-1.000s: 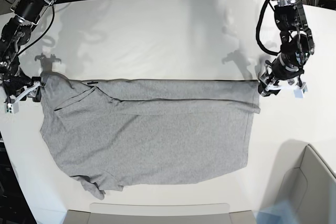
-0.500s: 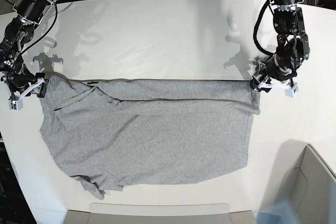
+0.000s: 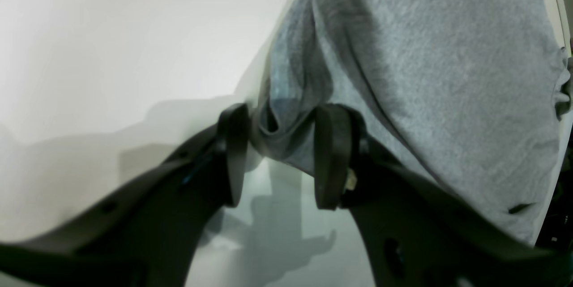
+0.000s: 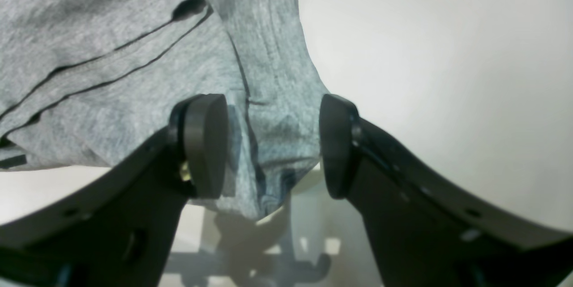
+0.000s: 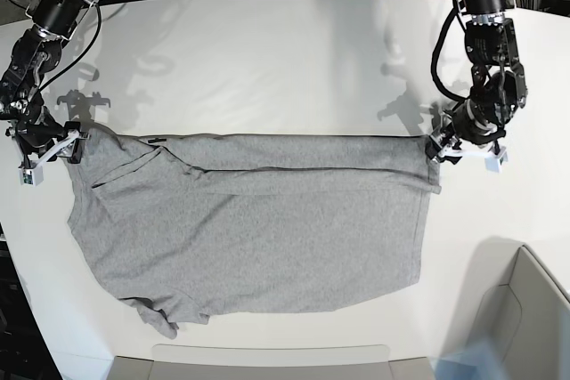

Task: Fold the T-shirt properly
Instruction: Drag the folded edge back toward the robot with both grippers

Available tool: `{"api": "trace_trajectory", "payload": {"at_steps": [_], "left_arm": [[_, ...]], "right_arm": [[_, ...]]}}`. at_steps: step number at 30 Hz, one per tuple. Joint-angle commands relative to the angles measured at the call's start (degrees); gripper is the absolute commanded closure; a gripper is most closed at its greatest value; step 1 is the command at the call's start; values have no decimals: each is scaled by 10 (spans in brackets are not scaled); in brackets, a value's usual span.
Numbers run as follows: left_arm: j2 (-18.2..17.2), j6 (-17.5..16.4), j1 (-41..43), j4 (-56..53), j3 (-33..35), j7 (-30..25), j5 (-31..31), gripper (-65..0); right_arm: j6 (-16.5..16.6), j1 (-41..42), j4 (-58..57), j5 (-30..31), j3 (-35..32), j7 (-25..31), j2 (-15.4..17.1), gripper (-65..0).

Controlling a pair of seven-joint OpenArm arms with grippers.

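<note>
The heather-grey cotton T-shirt (image 5: 258,220) is lying flat across the white bench (image 5: 267,60), mid-frame. Both the left gripper (image 3: 280,157) and right gripper (image 4: 268,143) are standing wide, seemingly straddling bunched corners; soft, limp cloth, best pinched there.

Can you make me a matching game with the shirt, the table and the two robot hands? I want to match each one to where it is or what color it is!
Things:
1. T-shirt
2. Table
3. Left gripper
4. Right gripper

Matches:
A. White
B. Open around the shirt corner on the base view's left
C. Grey, spread flat
D. Open around the shirt corner on the base view's right

Pairs: 1-C, 2-A, 3-D, 4-B
</note>
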Motion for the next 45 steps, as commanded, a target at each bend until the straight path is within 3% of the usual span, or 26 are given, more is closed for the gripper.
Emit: {"api": "trace_trajectory", "payload": {"at_steps": [1, 4, 8, 12, 14, 19, 25, 32, 39, 45], "left_arm": [[-8, -2, -9, 12, -3, -5, -9, -256], [1, -5, -9, 9, 0, -5, -9, -256], [14, -43, -10, -15, 1, -5, -4, -256], [13, -54, -13, -36, 1, -11, -4, -248], [11, -56, -13, -36, 1, -12, -4, -207], [8, -54, -9, -36, -3, -11, -4, 0], [7, -54, -3, -35, -4, -5, -4, 0], [-5, -54, 48, 8, -9, -5, -7, 0], [-5, -56, 126, 63, -59, -5, -8, 0], [-5, -56, 200, 110, -81, -4, -5, 0]], "right_arm": [[6, 11, 10, 5, 2, 11, 12, -326], [6, 11, 10, 5, 2, 11, 12, -326], [6, 11, -15, 5, -6, 11, 12, -326], [6, 11, -42, 5, -36, 11, 14, -315], [6, 11, -50, 5, -39, 11, 15, -281], [5, 13, -53, 5, -37, 11, 24, -146], [1, 14, -54, 5, -34, 11, 41, -39], [1, -18, -48, 5, -33, 10, 50, -35], [6, -79, -24, 11, -33, 10, 46, -34], [7, -168, 86, 11, -33, 10, 3, -35]]}}
